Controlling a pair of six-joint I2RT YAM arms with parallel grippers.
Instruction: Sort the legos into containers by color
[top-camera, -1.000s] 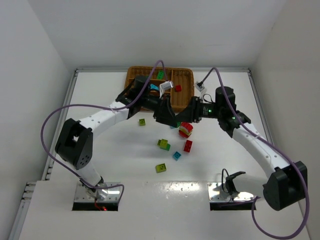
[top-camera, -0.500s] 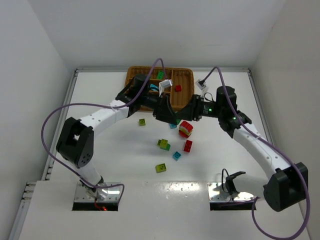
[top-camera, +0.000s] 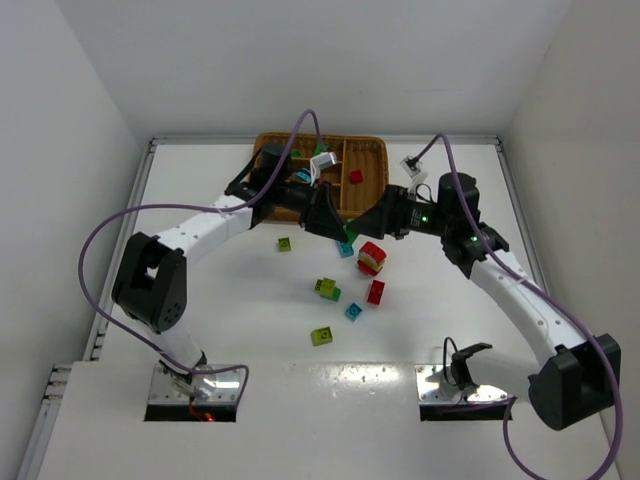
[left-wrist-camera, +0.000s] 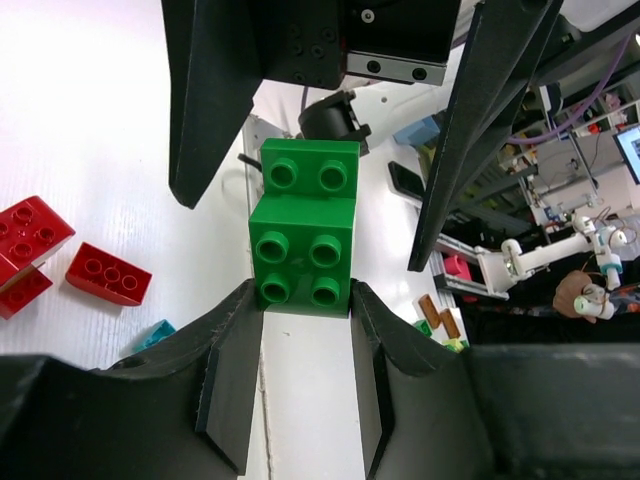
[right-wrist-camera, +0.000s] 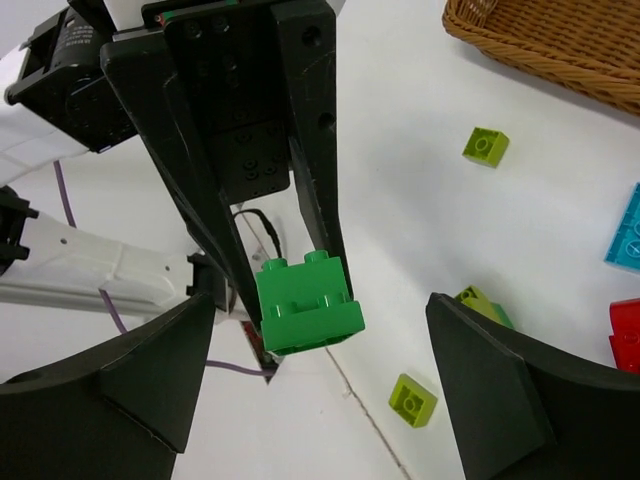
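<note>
Right wrist — right tool (right-wrist-camera: 322, 335) released green lego (right-wrist-camera: 306, 305).

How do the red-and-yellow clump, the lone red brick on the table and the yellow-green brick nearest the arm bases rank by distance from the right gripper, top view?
1. Red-and-yellow clump, just below the right gripper.
2. Lone red brick, lower in the view, right side.
3. Yellow-green brick, lowest, left of the other two.
</note>
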